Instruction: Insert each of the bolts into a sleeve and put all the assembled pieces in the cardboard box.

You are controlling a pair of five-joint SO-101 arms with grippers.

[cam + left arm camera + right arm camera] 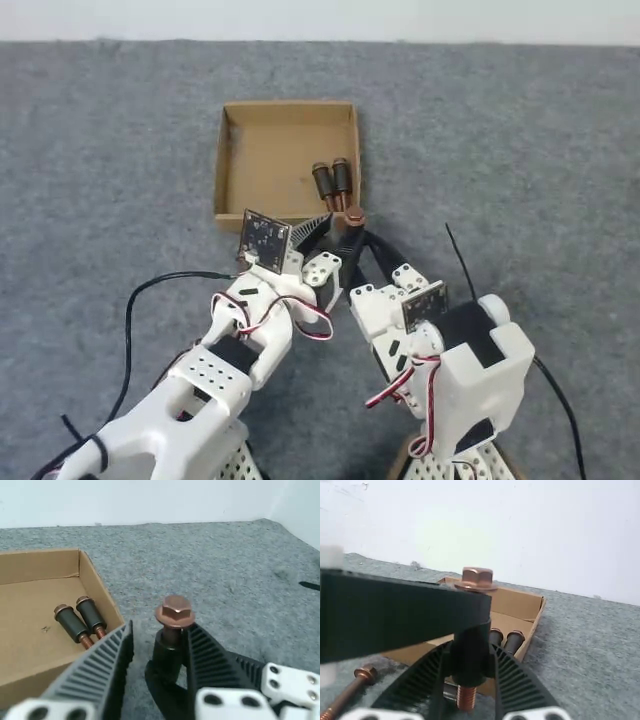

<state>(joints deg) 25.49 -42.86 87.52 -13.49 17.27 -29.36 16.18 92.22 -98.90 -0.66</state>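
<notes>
Right gripper [470,656] clamps the sleeve [469,642] upright, with the bolt [476,578] head on top and thread below. Left gripper [160,630] stands spread around it, one finger touching. Cardboard box [224,165] lies just beyond — likely the right arm's short carry.

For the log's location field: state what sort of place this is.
Probably a robotics lab bench: two small robot arms on a grey felt-covered table against a bare white wall, with a cardboard box holding sleeved bolts.

Overhead view; wrist views close, facing the box [30,605]
</notes>
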